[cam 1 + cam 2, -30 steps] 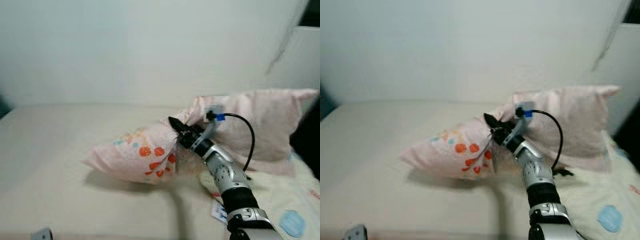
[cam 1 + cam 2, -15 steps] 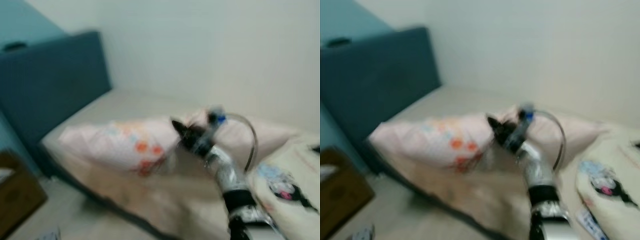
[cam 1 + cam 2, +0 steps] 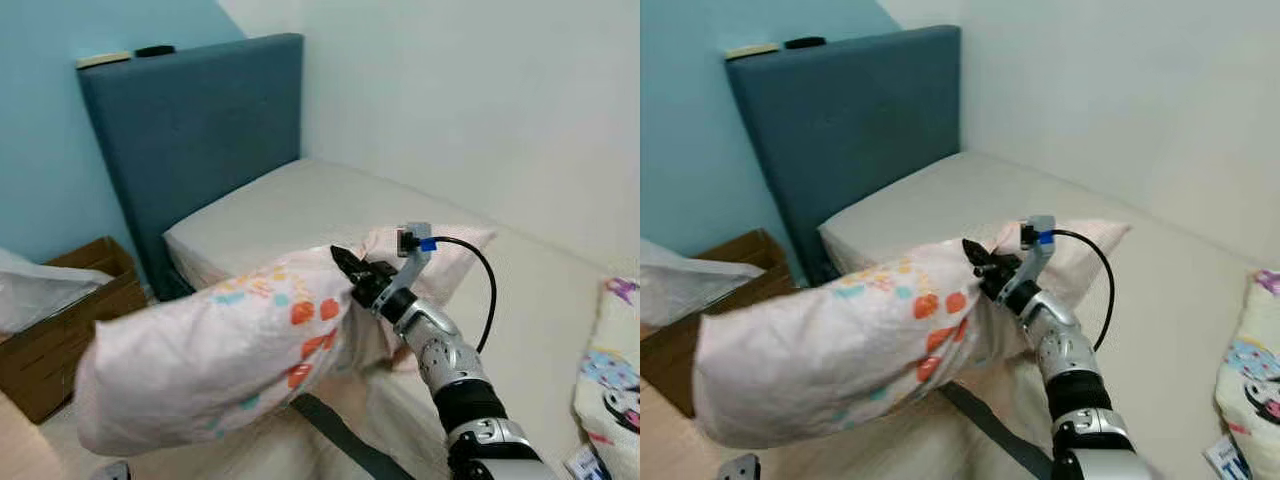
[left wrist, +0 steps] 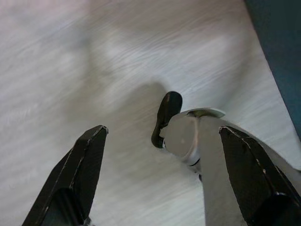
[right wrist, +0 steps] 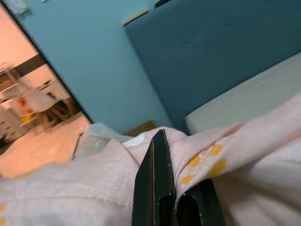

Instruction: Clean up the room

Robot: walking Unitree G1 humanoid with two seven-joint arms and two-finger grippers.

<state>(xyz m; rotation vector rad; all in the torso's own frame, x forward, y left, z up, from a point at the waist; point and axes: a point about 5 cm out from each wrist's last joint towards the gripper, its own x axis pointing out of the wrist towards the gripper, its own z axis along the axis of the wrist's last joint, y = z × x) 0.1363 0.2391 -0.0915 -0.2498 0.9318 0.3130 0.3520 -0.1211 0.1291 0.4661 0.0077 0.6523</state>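
A pale pink pillow (image 3: 215, 355) with orange and teal prints hangs in the air off the bed's near corner, held by its middle. My right gripper (image 3: 346, 266) is shut on that part, its fingers (image 5: 157, 183) pinching the fabric in the right wrist view. One end of the same pillow (image 3: 440, 255) is over the cream mattress (image 3: 300, 205) behind my right arm. My left gripper (image 4: 162, 141) hangs open over pale wood floor, with nothing between its fingers.
A dark blue headboard (image 3: 190, 130) stands at the bed's left end against a light blue wall. A brown cardboard box (image 3: 70, 325) with a plastic bag sits on the floor at left. A cartoon-print blanket (image 3: 610, 385) lies at the right edge.
The camera has swung left, bringing headboard, blue wall and box into view. The pillow, which was already held up over the bed, now hangs off its near edge in my right gripper.
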